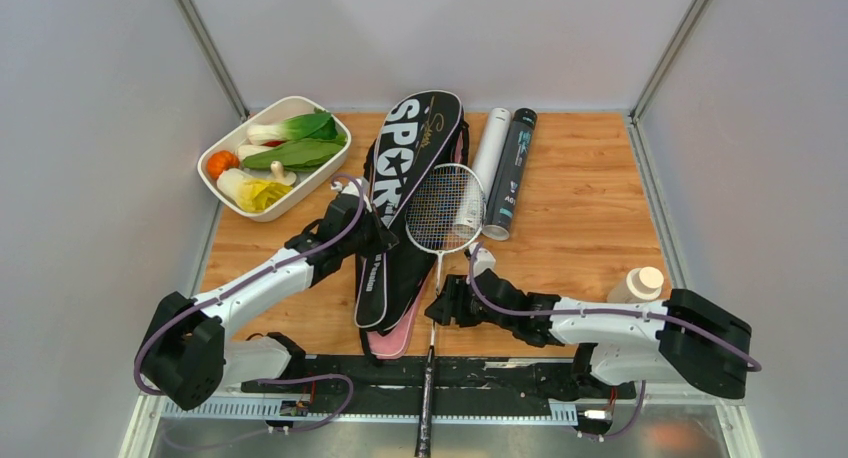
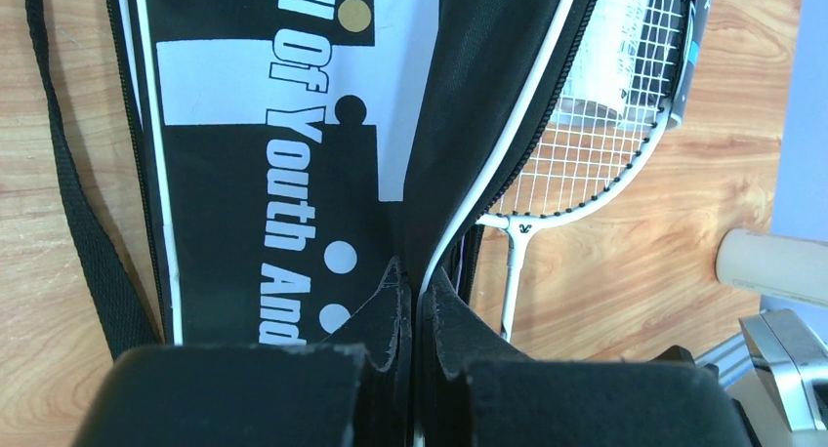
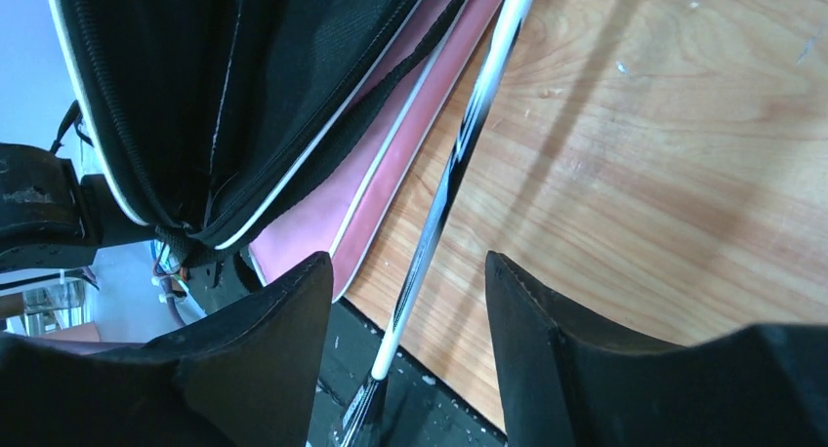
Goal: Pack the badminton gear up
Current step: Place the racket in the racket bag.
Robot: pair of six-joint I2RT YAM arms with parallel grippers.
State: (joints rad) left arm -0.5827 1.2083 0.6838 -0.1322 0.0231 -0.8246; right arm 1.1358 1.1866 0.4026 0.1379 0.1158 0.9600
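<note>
A black "SPORT" cover (image 1: 408, 168) lies down the middle of the table on top of a pink cover (image 1: 393, 340). My left gripper (image 1: 377, 234) is shut on the black cover's white-piped edge (image 2: 459, 223), the jaws (image 2: 418, 276) pinching the fabric. A white racket (image 1: 445, 208) lies right of the cover, its head resting over a white tube (image 1: 489, 153), with a black tube (image 1: 512, 173) beside that. Its shaft (image 3: 459, 154) runs down past the table's front edge. My right gripper (image 1: 441, 308) stands open astride the shaft, and its fingers (image 3: 283, 310) are not touching it.
At the back left stands a white dish of vegetables (image 1: 212, 183). A small white bottle with a tan cap (image 1: 640, 283) sits near the right arm. A black strap (image 2: 83, 223) trails left of the cover. Grey walls close in both sides.
</note>
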